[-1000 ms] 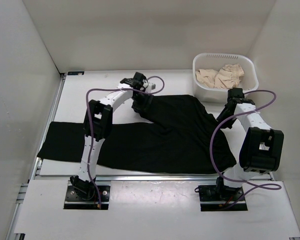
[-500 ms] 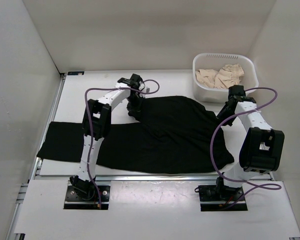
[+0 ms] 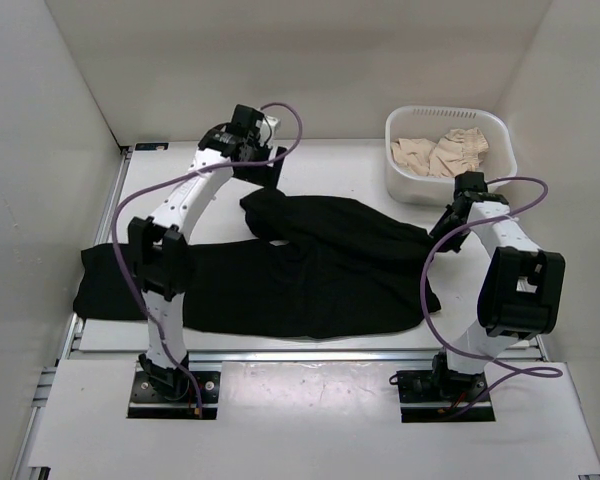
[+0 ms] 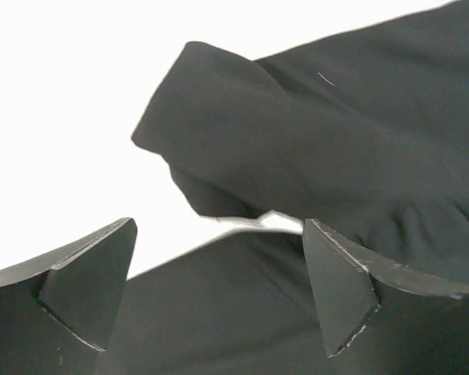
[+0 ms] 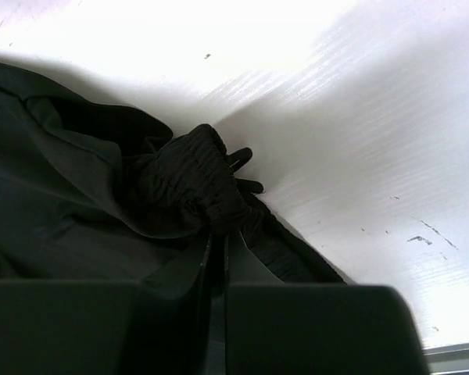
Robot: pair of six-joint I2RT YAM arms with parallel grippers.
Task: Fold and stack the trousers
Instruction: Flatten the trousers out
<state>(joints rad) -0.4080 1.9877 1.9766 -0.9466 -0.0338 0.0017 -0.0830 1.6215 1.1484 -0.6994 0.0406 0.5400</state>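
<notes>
The black trousers (image 3: 310, 275) lie across the white table, one leg reaching to the left edge, the other leg's end folded over near the middle back (image 3: 265, 208). My left gripper (image 3: 270, 165) is open and empty, raised above that folded end, which shows in the left wrist view (image 4: 297, 156). My right gripper (image 3: 448, 222) is shut on the gathered waistband of the trousers (image 5: 191, 183) at their right end, just in front of the basket.
A white plastic basket (image 3: 405, 172) holding beige cloth (image 3: 440, 152) stands at the back right. White walls enclose the table on the left, back and right. The table's metal front rail (image 3: 310, 355) runs along the near edge.
My left gripper has let go of the trouser leg end and risen back and left. The right gripper has kept holding the waistband in place, and the cloth's right part has drawn in.
</notes>
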